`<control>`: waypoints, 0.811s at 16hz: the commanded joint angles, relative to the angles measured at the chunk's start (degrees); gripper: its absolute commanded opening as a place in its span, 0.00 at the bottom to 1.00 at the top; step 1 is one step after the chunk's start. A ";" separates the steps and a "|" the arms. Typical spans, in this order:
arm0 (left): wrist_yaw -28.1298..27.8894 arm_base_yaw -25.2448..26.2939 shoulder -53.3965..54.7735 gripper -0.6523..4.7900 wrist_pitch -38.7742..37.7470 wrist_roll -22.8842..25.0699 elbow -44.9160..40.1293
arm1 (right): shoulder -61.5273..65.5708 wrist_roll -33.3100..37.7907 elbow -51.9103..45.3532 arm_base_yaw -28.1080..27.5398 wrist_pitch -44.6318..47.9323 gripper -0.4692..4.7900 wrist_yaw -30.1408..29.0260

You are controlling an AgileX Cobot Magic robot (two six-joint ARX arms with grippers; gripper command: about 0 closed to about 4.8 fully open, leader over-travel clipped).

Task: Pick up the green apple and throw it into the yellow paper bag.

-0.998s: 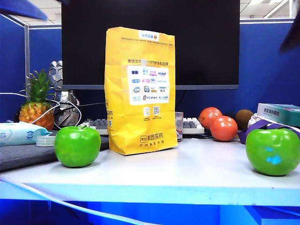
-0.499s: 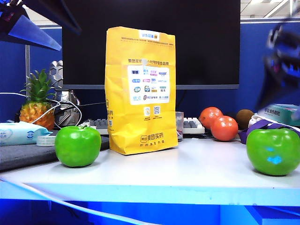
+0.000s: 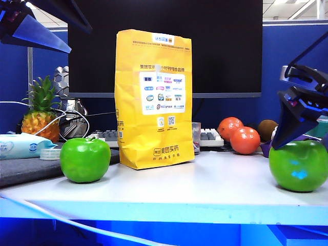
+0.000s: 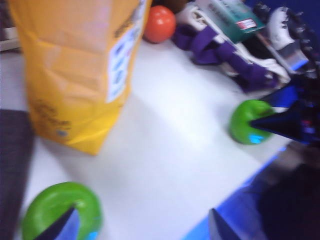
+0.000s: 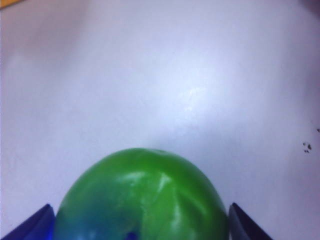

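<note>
Right wrist view alone showed right gripper [image 5: 140, 227] fingertips apart, flanking apple [image 5: 141, 196]. Exterior view: apple [image 3: 299, 165] at bag's [image 3: 154, 97] 4 o'clock, upright. Left gripper [image 4: 142, 227] jaws apart, above plain apple [image 4: 59, 210].

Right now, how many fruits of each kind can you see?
Green apples: 2
Orange-red round fruits: 2
Pineapple: 1
Brown kiwi-like fruit: 1
Total: 6
</note>
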 commanded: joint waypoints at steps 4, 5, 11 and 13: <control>22.53 0.04 1.29 0.75 -0.66 0.42 0.37 | 0.74 -0.22 -0.04 -0.04 -1.36 1.00 0.61; 23.04 0.04 1.53 0.75 -1.53 0.46 0.37 | 0.74 -0.22 -0.07 -0.04 -2.01 1.00 0.76; 31.71 0.04 2.23 0.75 -3.37 1.09 0.37 | 0.74 -0.20 -0.07 -0.04 -5.73 1.00 0.83; 31.69 0.02 2.23 0.75 -3.96 1.09 0.35 | 0.81 -0.22 -0.07 -0.04 -6.36 0.66 0.90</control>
